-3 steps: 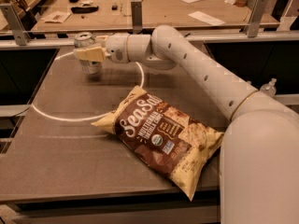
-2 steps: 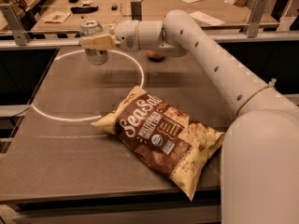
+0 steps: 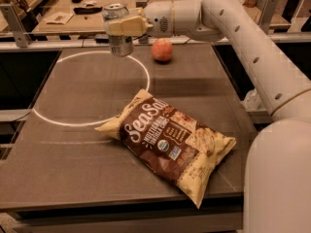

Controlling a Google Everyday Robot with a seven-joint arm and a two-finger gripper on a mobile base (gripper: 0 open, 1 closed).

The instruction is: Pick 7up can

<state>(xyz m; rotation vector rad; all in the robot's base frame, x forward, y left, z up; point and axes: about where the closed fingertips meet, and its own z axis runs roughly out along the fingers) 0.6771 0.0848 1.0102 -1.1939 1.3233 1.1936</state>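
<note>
The 7up can [image 3: 118,31] is a small metal can with a silvery top and a pale label. It hangs upright in the air above the far left part of the dark table [image 3: 73,169]. My gripper [image 3: 124,25] is shut on the can's upper half, its pale fingers [image 3: 127,25] wrapped across the can's side. The white arm reaches in from the right. The can's bottom is clear of the table surface.
A red apple [image 3: 162,50] sits on the table just right of the can. A brown SeaSalt chip bag [image 3: 169,143] lies in the middle toward the front. A white circle line [image 3: 87,123] is marked on the table's left half. Benches with clutter stand behind.
The gripper has lifted the can off the table and carried it up and a little to the right. The apple behind it has come into view.
</note>
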